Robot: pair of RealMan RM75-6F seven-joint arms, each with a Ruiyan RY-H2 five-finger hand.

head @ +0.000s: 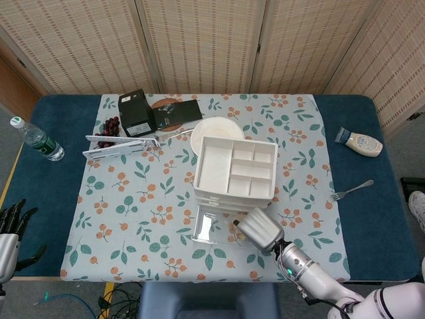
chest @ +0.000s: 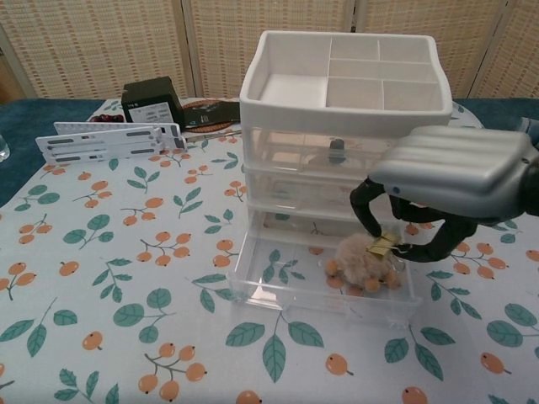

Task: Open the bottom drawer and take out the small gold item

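Fingers of our left hand (head: 12, 229) spread apart at the far left edge of the head view, holding nothing, over the table (head: 358, 219) and well clear of everything on it. Moving rightward, we see a water bottle (head: 36, 139) standing on the blue surface, then the floral tablecloth (head: 133, 219) with a cluster of dark grapes (head: 111, 126), a black box (head: 136, 113) and a flat white rack (head: 123, 145) near its far edge. Next comes the white drawer organizer (chest: 345, 109), its divided top tray open to the ceiling and a white plate (head: 212, 129) just behind it. Its bottom drawer (chest: 324, 286) stands pulled out toward us, clear-walled, and inside sits a fuzzy tan ball (chest: 362, 259). On top of that ball (touching it, as far as the chest view lets us judge) is the small gold item (chest: 383, 245), which looks like a binder clip. Our right hand (chest: 455, 181) hangs over the open drawer, its dark fingers (chest: 364, 210) curled down and closing around the gold item from both sides; whether the pinch is firm we cannot tell. Farther right on the table lie a fork (head: 352, 189) and a squeeze bottle (head: 360, 141) of pale sauce.
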